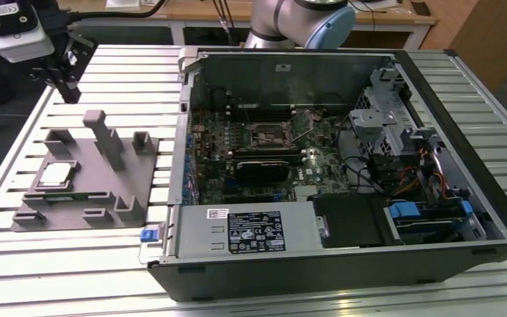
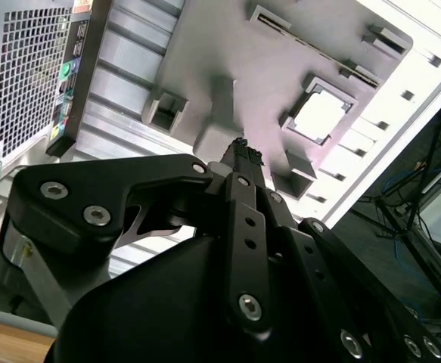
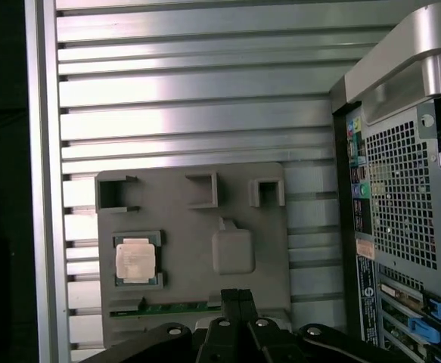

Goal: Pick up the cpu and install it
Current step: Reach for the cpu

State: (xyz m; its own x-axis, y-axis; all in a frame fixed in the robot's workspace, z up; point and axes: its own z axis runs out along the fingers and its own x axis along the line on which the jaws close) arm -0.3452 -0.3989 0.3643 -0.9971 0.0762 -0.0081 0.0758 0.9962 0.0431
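The cpu (image 1: 55, 175), a small pale silver square, lies flat in a pocket of the grey fixture (image 1: 113, 188) at the exterior view's left. Both wrist views show it too, cpu (image 3: 135, 261) and cpu (image 2: 318, 117), seated in the fixture (image 3: 205, 234) (image 2: 228, 45). My gripper (image 1: 65, 84) hangs high above the table behind the fixture, well clear of the cpu. Its fingers (image 3: 237, 301) meet, shut with nothing between them, and the gripper (image 2: 243, 153) tip looks the same. The black-framed socket (image 1: 267, 135) sits on the motherboard inside the open case.
An open computer case (image 1: 465, 218) lies on the slatted metal table (image 1: 77, 277) on the exterior view's right, with drive cages, cables and a power supply (image 1: 245, 231) inside. The fixture has several upright blocks (image 1: 100, 125). The case's rear ports (image 3: 386, 227) are close to the fixture.
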